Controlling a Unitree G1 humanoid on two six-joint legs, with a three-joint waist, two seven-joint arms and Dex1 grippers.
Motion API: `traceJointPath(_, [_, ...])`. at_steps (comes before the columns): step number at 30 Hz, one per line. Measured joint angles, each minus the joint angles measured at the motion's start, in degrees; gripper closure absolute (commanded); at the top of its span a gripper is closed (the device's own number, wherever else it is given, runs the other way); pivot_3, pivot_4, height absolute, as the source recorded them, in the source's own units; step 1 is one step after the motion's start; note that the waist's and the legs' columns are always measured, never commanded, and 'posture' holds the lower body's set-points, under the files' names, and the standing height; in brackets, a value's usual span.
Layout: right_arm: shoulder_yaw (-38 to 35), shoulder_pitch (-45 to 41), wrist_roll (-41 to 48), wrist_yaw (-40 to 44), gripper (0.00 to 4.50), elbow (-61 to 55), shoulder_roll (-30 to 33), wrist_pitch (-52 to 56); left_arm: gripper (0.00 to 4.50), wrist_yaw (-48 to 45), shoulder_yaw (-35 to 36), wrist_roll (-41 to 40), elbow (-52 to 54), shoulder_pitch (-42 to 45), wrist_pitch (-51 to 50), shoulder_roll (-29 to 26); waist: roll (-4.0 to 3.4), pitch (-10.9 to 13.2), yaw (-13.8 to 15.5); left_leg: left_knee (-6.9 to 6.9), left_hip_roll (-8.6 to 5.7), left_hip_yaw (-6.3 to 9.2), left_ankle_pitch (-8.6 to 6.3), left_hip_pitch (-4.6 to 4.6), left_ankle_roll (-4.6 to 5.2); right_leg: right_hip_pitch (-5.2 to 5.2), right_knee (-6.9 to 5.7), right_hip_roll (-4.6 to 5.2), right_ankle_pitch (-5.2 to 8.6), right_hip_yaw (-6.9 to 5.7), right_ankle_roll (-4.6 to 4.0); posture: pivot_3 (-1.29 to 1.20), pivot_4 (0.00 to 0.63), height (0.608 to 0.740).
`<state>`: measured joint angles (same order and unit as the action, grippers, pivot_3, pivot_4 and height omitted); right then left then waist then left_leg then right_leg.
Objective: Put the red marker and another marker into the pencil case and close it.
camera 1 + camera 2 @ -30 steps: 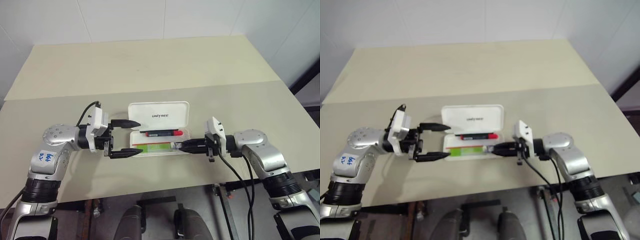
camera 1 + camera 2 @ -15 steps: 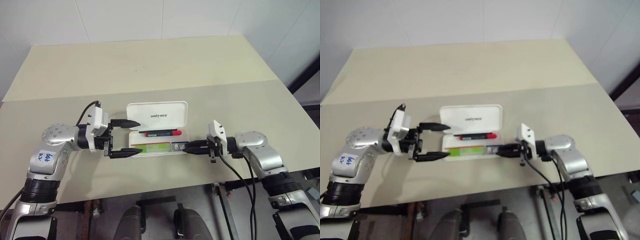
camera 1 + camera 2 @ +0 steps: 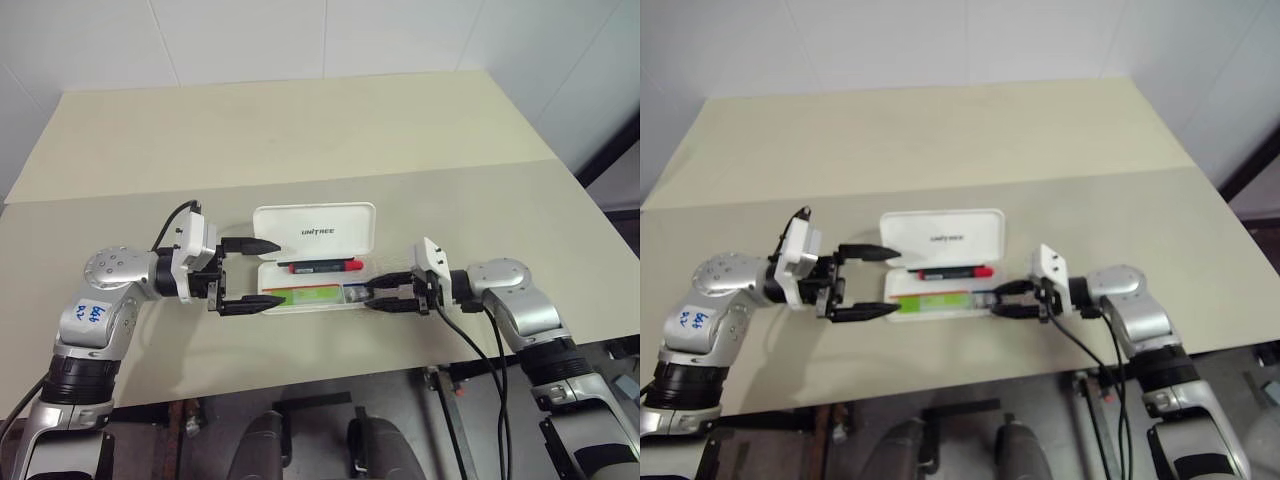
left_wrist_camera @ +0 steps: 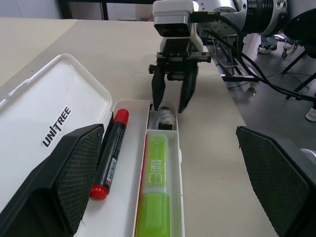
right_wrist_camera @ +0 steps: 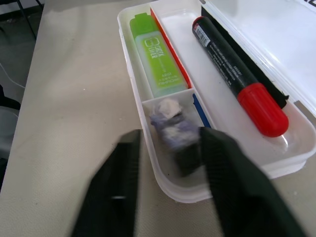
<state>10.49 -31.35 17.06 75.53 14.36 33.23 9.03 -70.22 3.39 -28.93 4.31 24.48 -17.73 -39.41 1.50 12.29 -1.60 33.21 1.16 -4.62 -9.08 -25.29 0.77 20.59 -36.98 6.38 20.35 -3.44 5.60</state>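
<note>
Read "UNITREE" in dark capitals on the open lid of the pencil case [image 4: 54, 118]. On the lime-green highlighter [image 5: 155, 59] you see pale print, too small to read.

red marker [image 3: 327, 266] and green highlighter [image 3: 311, 295] lie inside open white pencil case [image 3: 315, 231]

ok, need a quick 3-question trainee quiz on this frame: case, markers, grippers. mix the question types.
1. True or false: the pencil case lid is shut.
2. Which compartment holds the green highlighter? A) the same one as the red marker B) the narrow one beside it C) neither, it lies on the table
3. Fill in: the right gripper sits at the case's end with its fingers ____.

Key
1. False: the lid stands open.
2. B
3. open, astride a small compartment holding a crumpled item
</note>
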Motion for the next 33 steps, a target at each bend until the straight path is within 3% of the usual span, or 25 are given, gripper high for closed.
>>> traceJointPath(4, [-1.01,-0.76,1.78,-0.32,0.06,-1.86,-0.72,1.07,0.00,0.12,0.00,0.00,-0.03,0.03,-0.07,0.00,0.00,0.00,0.00,0.00,0.00,0.00,0.01,-0.01,-0.02,0.01,-0.01,0.00,0.00,0.01,0.00,0.00,0.150,0.740])
traceJointPath(9, [-4.31,-1.46,5.94,-1.03,0.06,-8.95,-0.60,4.65,0.00,0.60,0.02,-0.01,-0.04,0.04,-0.66,-0.01,0.00,0.00,0.05,-0.01,0.00,0.01,-0.01,-0.01,0.01,0.01,0.01,0.00,0.00,0.00,0.00,0.00,0.150,0.740])
traceJointPath(14, [-9.74,3.46,10.23,-2.02,0.06,-17.10,4.34,8.76,0.00,2.06,2.74,-0.28,-0.01,-1.91,-1.01,-0.51,0.00,0.00,0.27,-0.03,-0.01,0.02,-0.05,-0.03,0.06,-0.01,0.11,0.04,0.00,-0.01,0.00,0.00,0.150,0.740])
traceJointPath(24, [-17.75,9.21,12.10,-0.11,0.06,-17.25,13.04,8.62,0.00,2.19,6.03,-0.83,-0.56,-5.29,-0.89,-2.03,0.00,0.00,-0.04,-0.07,0.01,-0.02,-0.10,0.01,0.09,0.00,0.11,0.05,0.00,0.05,0.00,0.00,0.150,0.740])
traceJointPath(33, [-20.23,7.11,12.24,-0.42,0.00,-14.39,14.79,6.38,3.06,1.89,9.80,-0.92,-4.63,-7.00,2.33,-2.01,0.00,0.00,0.05,-0.09,0.02,-0.01,-0.11,0.00,0.10,0.01,0.17,0.07,0.00,0.06,0.00,0.00,0.150,0.740])
